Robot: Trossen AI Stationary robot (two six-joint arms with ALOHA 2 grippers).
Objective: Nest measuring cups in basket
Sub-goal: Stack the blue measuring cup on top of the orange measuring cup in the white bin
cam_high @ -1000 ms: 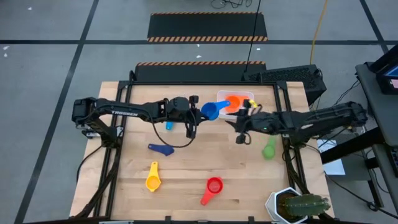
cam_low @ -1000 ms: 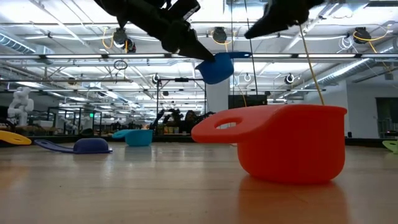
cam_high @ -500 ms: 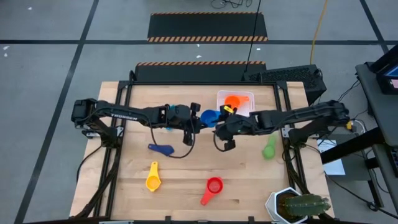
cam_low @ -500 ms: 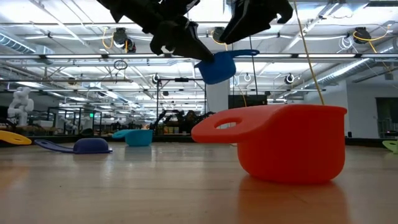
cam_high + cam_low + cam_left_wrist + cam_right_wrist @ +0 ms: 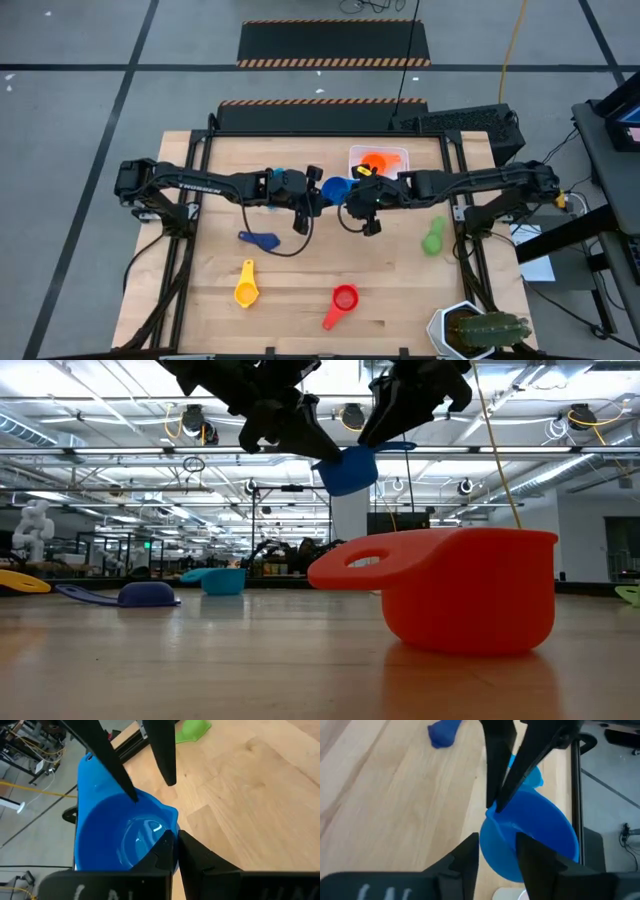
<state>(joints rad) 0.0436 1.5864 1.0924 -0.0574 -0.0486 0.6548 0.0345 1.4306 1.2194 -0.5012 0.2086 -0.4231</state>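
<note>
Blue measuring cup (image 5: 337, 188) held aloft mid-table beside the basket (image 5: 379, 163), mouth upward, handle toward the basket; left gripper (image 5: 314, 190) clamps its rim, right gripper (image 5: 356, 192) straddles the opposite rim, unclosed.

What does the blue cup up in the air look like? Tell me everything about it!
The blue measuring cup is a small, round, shiny scoop that looks like plastic, empty inside, with a short flat handle. It hangs above the wooden table, near the white basket, touching nothing below. The left gripper pinches its rim on one side. The right gripper sits at the opposite side, a finger on each side of the wall, not yet shut.
</note>
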